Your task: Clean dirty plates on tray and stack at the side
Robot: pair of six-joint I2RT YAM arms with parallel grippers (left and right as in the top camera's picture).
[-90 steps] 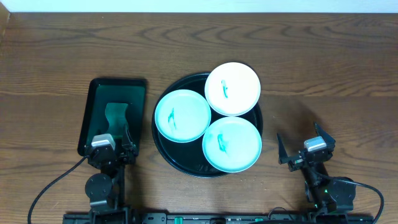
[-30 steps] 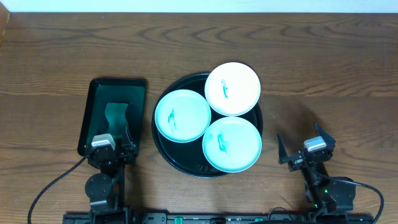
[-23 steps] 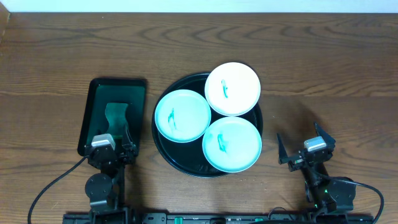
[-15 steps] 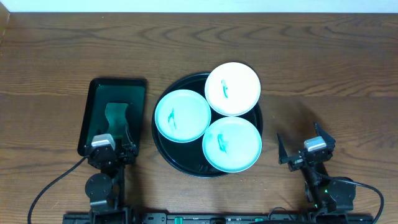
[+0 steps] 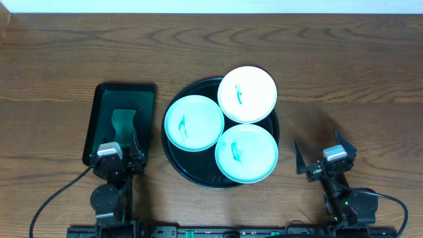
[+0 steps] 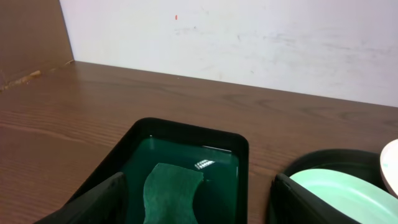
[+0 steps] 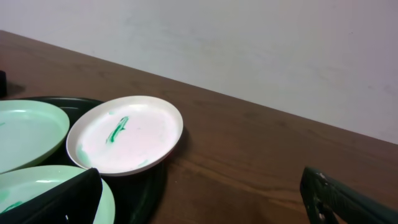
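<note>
Both grippers sit low at the near edge of the surface (image 5: pixel 59 53), with each arm folded back over its base and pointing toward the far side. The left gripper (image 5: pixel 121 143) has its fingers spread wide with nothing between them, and they reach over the near end of the green tray (image 5: pixel 123 88). In its wrist view the left gripper (image 6: pixel 196 208) frames a green cloth (image 6: pixel 171 190) lying flat in that tray. The right gripper (image 5: pixel 319 147) is spread even wider and holds nothing. It stands over bare wood just right of the tray (image 5: pixel 170 151) and is slightly turned toward it.

The black tray lies mid-surface between the two arms and carries all three plates. The near plate (image 5: pixel 246 153) is pale mint and lies by the tray's near right rim. The left plate (image 5: pixel 193 123), also mint, lies against the left side. The far plate (image 5: pixel 247 94) is whiter; it overhangs the far right rim, and its edge meets the other two. Each plate has a teal smear (image 7: pixel 116 129) in its centre.

Beyond the surface's far edge stands a pale wall (image 7: pixel 249 43).
</note>
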